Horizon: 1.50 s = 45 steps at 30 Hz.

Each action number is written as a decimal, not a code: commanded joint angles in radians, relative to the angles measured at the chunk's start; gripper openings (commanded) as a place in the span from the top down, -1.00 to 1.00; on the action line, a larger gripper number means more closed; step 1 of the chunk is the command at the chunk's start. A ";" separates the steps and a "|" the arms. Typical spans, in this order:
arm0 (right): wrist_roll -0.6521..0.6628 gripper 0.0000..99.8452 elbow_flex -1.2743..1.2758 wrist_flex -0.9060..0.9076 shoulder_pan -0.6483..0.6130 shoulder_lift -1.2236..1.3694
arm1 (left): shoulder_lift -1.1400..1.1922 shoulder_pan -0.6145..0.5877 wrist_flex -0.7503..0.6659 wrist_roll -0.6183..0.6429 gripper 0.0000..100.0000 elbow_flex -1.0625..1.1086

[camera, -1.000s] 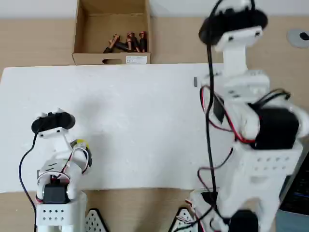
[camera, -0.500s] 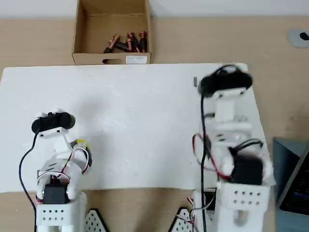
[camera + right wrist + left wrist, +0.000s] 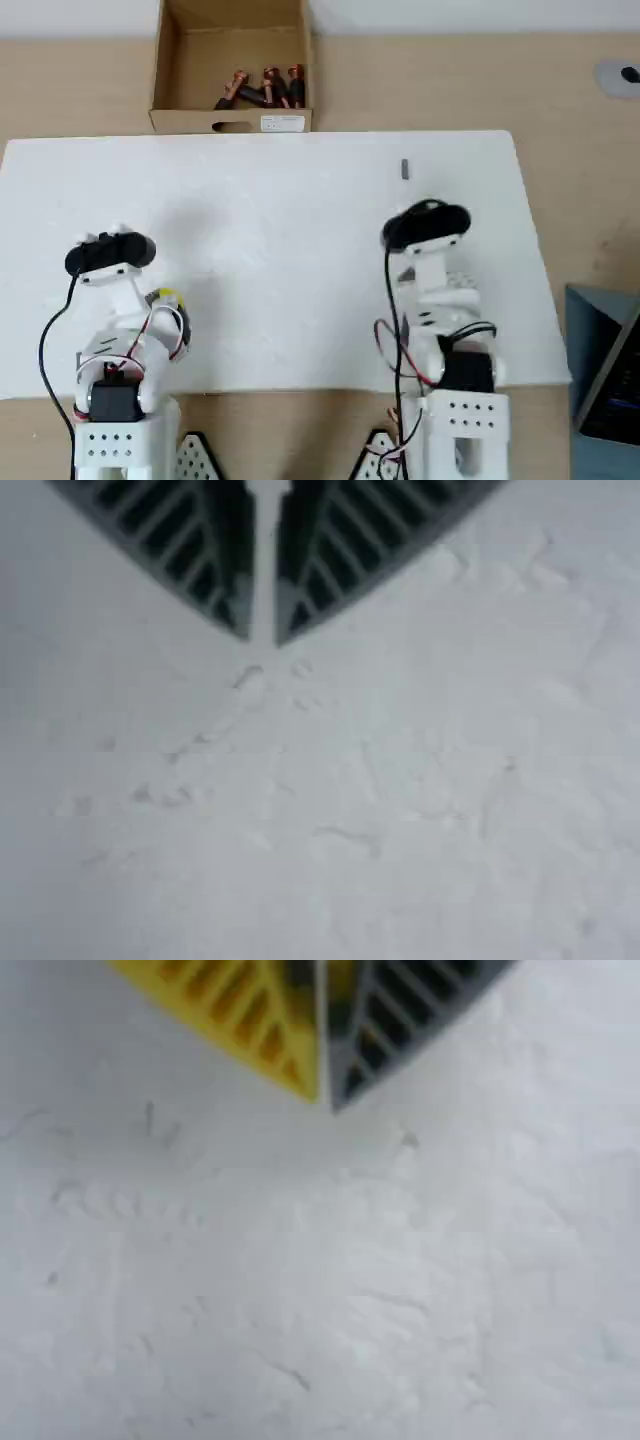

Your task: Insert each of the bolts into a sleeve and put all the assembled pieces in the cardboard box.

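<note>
The cardboard box (image 3: 170, 70) stands at the back left of the table, beyond the white mat (image 3: 270, 250). Several copper-coloured bolts in dark sleeves (image 3: 265, 88) lie inside it near its front wall. My left gripper (image 3: 324, 1098) is shut, its yellow and grey fingers meeting just above the mat; its arm (image 3: 112, 255) is folded at the front left. My right gripper (image 3: 262, 635) is shut with a thin slit between its grey fingers, close over the mat; its arm (image 3: 428, 230) is folded at the front right.
A small grey piece (image 3: 405, 168) lies on the mat near its back right. A round grey object (image 3: 620, 76) sits at the table's far right edge. A dark device (image 3: 605, 370) lies off the mat at the right.
The right arm has pulled back from high over the mat's back right and folded down toward its base at the front. The left arm has stayed still.
</note>
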 commanded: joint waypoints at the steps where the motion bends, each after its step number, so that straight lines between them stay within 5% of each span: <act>1: 0.000 0.98 0.048 -0.034 -0.065 -0.048 | -0.008 -0.008 -0.020 0.005 0.99 -0.008; 16: 0.000 0.98 0.163 -0.014 -0.173 -0.337 | -0.008 -0.008 -0.020 0.005 0.99 -0.008; 45: 0.002 0.98 0.160 0.038 -0.171 -0.363 | -0.008 -0.008 -0.020 0.005 0.99 -0.008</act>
